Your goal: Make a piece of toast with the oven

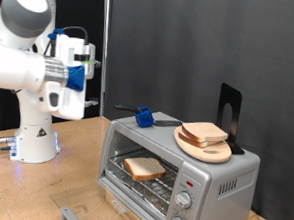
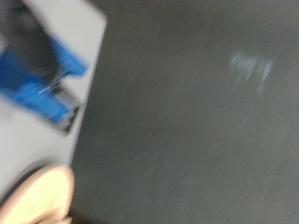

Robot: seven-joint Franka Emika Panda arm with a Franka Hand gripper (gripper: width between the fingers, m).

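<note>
The piece of toast (image 1: 143,169) lies flat on the wire rack inside the oven (image 1: 219,182), a silver box at the exterior view's lower right. The oven's front stands open. My gripper (image 1: 88,58) hangs high at the exterior view's left, well above and away from the oven, with nothing visibly between its fingers. The blurred wrist view shows no fingers, only the grey oven top (image 2: 103,103) with the blue tool and the pale board edge against a dark backdrop.
A round wooden board (image 1: 215,151) with other bread slices (image 1: 203,132) sits on the oven's top. Beside it lie a blue-handled tool (image 1: 144,116) (image 2: 37,82) and a black stand (image 1: 229,110). The pale board edge (image 2: 39,200) shows in the wrist view. A wooden table (image 1: 72,186) lies below.
</note>
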